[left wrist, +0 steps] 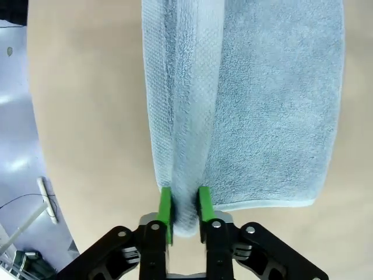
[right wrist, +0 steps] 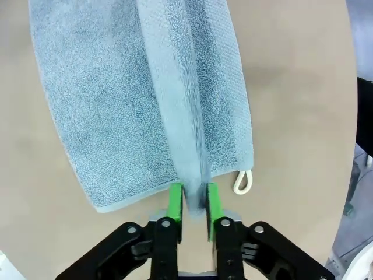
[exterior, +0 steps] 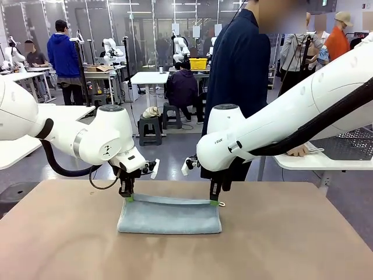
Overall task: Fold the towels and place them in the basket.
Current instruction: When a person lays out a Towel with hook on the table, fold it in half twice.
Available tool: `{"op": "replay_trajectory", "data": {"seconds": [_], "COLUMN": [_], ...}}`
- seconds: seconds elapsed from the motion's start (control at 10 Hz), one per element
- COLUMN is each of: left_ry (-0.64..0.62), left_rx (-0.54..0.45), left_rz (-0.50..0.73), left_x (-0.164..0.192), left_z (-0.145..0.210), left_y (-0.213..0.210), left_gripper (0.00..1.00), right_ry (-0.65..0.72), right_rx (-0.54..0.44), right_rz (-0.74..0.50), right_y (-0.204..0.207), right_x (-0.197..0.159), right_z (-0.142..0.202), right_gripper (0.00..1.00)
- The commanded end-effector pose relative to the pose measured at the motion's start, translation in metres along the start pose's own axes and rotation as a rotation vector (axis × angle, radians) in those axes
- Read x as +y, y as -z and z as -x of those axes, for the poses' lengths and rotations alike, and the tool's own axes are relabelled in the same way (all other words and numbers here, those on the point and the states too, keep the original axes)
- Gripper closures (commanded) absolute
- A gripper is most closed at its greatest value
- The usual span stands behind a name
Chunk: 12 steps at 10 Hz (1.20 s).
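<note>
Towel folded once. Left fingers and right fingers hug its fold, barely apart, grip unclear. Next it likely needs another fold

1 towel, 2 arms, several pers.

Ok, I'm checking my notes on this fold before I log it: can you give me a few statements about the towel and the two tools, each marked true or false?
1. The towel is grey-blue. True.
2. The left tool and the right tool are at the towel's far edge, one near each end. True.
3. The towel lies in the basket. False: it lies on the table.
4. The towel's white corner loop lies beside the left tool. False: it lies beside the right tool.
5. A fold of the towel sits between the left tool's green pads. True.
</note>
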<state>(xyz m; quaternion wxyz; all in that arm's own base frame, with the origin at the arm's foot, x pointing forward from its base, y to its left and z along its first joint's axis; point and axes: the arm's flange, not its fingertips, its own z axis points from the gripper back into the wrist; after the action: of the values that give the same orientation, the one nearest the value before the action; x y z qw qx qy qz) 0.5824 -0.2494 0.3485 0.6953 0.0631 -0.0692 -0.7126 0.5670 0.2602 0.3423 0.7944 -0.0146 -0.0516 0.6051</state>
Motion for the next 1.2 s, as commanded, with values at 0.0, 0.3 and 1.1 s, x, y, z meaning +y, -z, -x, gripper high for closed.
{"op": "replay_trajectory", "data": {"seconds": [0.0, 0.3, 1.1], "left_ry": [-0.009, 0.017, -0.046], "left_rx": [-0.002, -0.105, -0.582], "left_rz": [-0.064, -0.005, 0.114], "left_x": [0.001, -0.01, -0.083], "left_z": [0.005, 0.016, 0.174], "left_y": [-0.003, -0.031, -0.167], "left_gripper": [0.74, 0.56, 0.56], "right_ry": [-0.005, 0.037, 0.883], "right_rx": [-0.011, -0.022, -0.237], "right_rz": [0.039, 0.01, -0.293], "right_y": [-0.003, -0.025, -0.141], "right_x": [0.0, 0.004, 0.093], "right_z": [0.001, 0.011, 0.078], "right_gripper": [0.57, 0.25, 0.25]}}
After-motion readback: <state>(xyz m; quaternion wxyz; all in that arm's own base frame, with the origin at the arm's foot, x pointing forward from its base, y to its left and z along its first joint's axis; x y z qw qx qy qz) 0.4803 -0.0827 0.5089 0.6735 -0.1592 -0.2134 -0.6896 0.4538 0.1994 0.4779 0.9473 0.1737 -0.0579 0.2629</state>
